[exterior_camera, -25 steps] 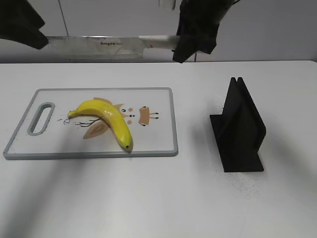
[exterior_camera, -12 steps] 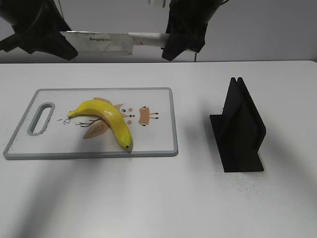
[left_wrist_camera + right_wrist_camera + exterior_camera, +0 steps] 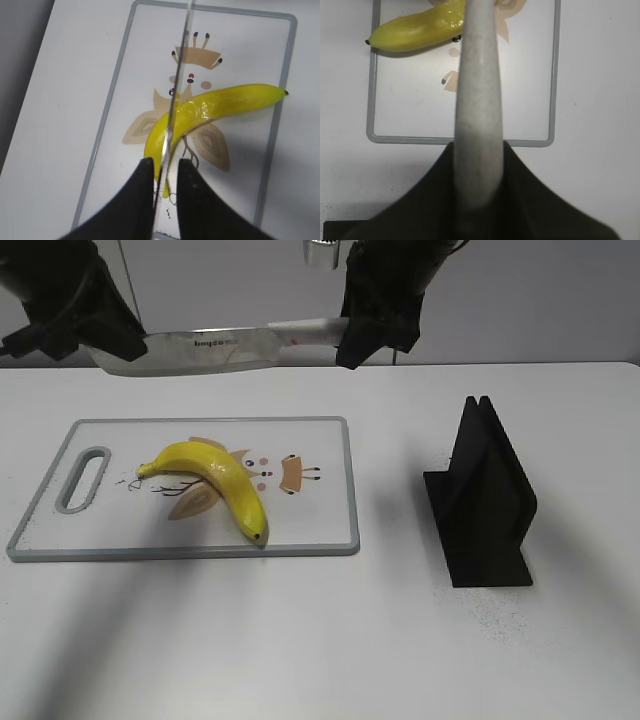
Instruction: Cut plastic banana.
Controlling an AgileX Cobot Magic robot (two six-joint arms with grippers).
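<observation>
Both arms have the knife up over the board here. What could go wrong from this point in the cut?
1. The knife is held at both ends: right gripper on the handle, left gripper pinching the blade. Uneven lowering could twist it or make it slip.
2. The banana lies loose and curved on the cutting board; nothing pins it, so it may roll or skid under the blade.
3. The board itself rests free on the table and could shift.
</observation>
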